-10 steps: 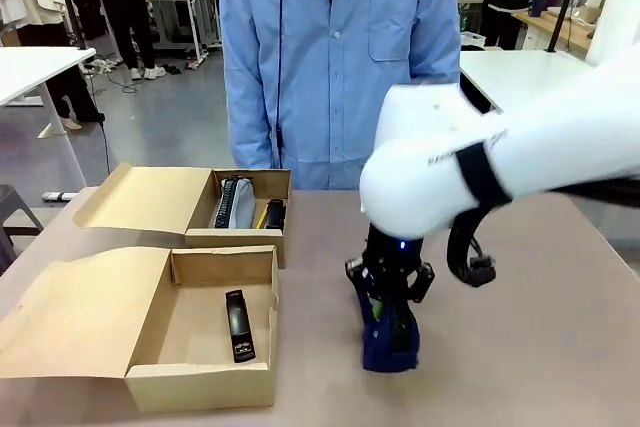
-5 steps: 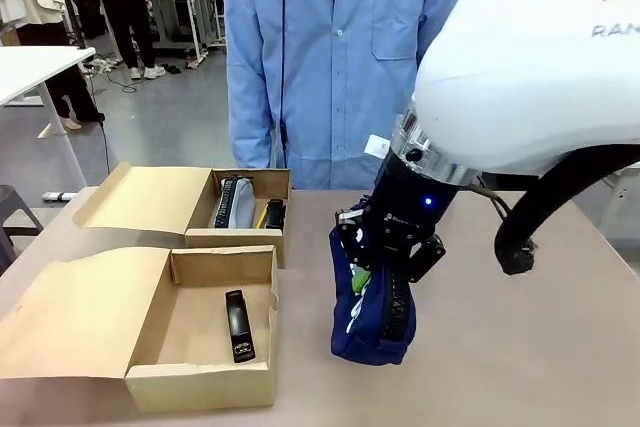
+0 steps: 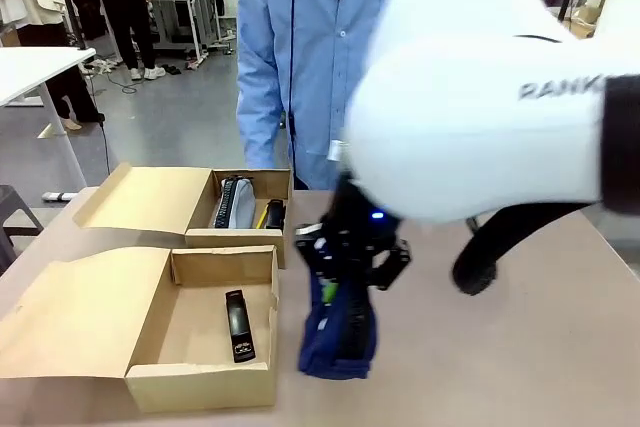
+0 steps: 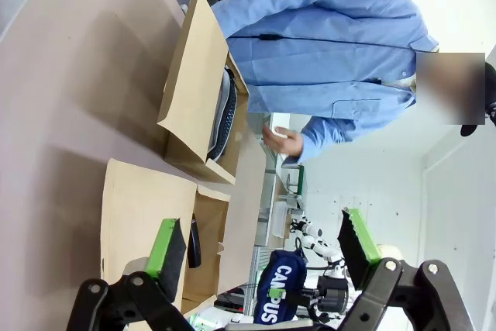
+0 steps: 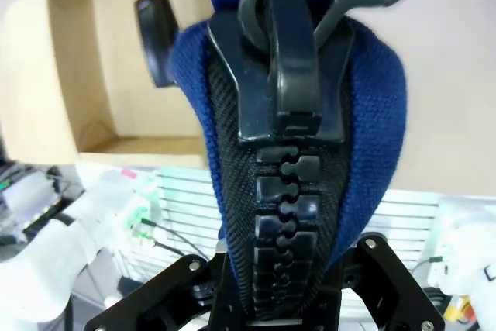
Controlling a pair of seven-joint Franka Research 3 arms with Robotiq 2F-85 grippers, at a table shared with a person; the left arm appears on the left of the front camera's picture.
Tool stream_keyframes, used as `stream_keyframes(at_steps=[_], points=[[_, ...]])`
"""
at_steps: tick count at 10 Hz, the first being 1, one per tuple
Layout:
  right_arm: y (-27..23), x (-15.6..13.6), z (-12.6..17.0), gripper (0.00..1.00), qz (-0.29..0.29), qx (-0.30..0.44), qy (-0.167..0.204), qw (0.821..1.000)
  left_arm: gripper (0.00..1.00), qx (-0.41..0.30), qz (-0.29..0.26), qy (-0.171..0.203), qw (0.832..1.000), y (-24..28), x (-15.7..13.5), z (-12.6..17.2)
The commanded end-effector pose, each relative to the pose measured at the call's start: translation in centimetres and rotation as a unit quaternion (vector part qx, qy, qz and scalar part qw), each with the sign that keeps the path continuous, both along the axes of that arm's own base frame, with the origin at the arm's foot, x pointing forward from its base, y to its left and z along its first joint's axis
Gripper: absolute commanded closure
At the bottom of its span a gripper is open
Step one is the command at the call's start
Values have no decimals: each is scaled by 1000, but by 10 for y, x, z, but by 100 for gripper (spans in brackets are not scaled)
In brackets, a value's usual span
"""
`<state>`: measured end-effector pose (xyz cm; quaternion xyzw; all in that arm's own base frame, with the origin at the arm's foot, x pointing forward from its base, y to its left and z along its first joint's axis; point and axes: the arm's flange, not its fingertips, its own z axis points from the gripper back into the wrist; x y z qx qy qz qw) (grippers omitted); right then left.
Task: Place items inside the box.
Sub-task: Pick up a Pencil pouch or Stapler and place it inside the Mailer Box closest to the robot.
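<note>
Right gripper (image 3: pixel 345 287), clamped shut on the navy pencil case (image 3: pixel 338 339), which hangs end-down just beside the near box (image 3: pixel 200 385): best swung level along the box's length and lowered beside the stapler (image 3: pixel 238 325) before release.

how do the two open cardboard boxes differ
The near box shows one black stapler; the far box holds a grey pencil case plus yellow and black items. The near box sits at the robot's edge, the far box behind it. Both are brown, flaps open leftward.
</note>
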<state>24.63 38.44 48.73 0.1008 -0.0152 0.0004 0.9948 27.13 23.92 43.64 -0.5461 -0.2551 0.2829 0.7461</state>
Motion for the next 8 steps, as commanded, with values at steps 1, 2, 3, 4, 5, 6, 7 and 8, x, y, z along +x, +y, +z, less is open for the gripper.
stream_keyframes(at_steps=[1,2,3,4,5,6,7,8], points=[[81,20,10,94,-6,-52,8,999,0,-1,0,-15,1000,-1,-1,0],[122,21,9,94,-40,-72,17,996,0,-1,0,-15,1000,-1,-1,0],[155,25,3,94,-57,-89,16,994,0,-1,0,-15,1000,-1,-1,0],[195,35,-8,94,-82,-112,19,990,0,-1,0,-15,1000,-1,-1,0],[220,40,-17,94,-64,-118,28,991,0,-1,0,-15,1000,-1,-1,0],[231,41,-25,94,-51,-137,22,989,0,-1,0,-15,1000,-1,-1,0],[225,40,-23,94,-43,-133,21,990,0,-1,0,-15,1000,-1,-1,0],[179,41,2,94,-7,-97,21,995,0,-1,0,-15,1000,-1,-1,0]])
